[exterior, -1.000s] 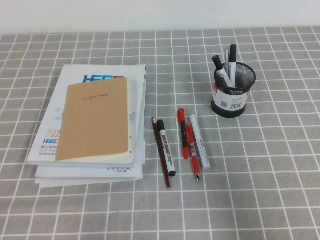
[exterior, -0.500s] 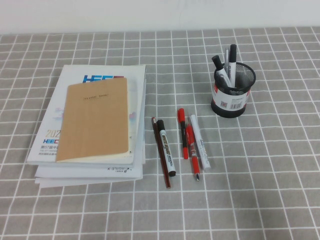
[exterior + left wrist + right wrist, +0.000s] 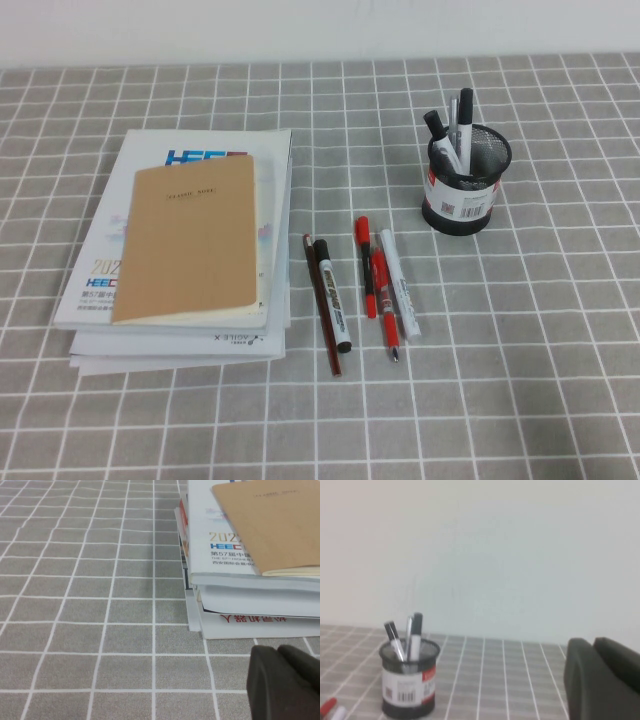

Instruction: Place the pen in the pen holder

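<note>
Five loose pens lay side by side near the middle of the grey checked table (image 3: 520, 400), and none of them was in a gripper's grasp. The pen (image 3: 332, 294) — black cap, pale printed barrel — rested flat just beside a thin dark brown pen (image 3: 322, 303), its cap end pointing toward the far edge. On its right lay two red pens (image 3: 374, 282) and a white pen (image 3: 400, 283), close together. The pen holder (image 3: 463, 186) stood upright toward the far right of the table, well apart from the pen, already holding a few black-capped pens (image 3: 455, 125). A stack of books (image 3: 180, 260) with a tan notebook (image 3: 188, 240) on top sat toward the left edge. The left gripper (image 3: 285, 682) hung low over the table beside the near edge of the stack; the right gripper (image 3: 600, 677) hovered to one side of the holder — for both, the fingers were closed.
</note>
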Available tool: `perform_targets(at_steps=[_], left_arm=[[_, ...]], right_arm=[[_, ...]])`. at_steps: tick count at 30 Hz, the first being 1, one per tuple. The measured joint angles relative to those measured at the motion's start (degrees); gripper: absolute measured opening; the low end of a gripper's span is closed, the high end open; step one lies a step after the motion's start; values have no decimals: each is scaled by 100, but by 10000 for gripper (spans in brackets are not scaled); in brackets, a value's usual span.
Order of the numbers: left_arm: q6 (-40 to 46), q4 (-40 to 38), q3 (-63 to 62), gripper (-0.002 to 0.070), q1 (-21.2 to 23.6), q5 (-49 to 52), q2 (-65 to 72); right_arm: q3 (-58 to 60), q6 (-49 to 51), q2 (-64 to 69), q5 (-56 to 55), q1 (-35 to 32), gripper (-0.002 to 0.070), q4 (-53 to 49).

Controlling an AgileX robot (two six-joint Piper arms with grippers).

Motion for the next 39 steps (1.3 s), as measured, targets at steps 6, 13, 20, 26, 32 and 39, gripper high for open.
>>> perform_targets(at_steps=[6,13,20,26,32,39], left_arm=[[0,0,0,-5,0,0,0],[0,0,0,-5,0,0,0],[0,0,0,-5,0,0,0],[0,0,0,-5,0,0,0],[0,0,0,-5,0,0,0],[0,0,0,-5,0,0,0]], right_arm=[[0,-10,-828,1336,-244,-12,372],[204,-10,-895,2002,-244,-12,598],[276,1581,-1102,3431,-498,-12,-717],[276,2287,-1102,3715,-712,-12,-1360],[276,2315,-1102,3715,-712,-12,-1178],[276,2329,-1102,3715,-712,-12,-1151]])
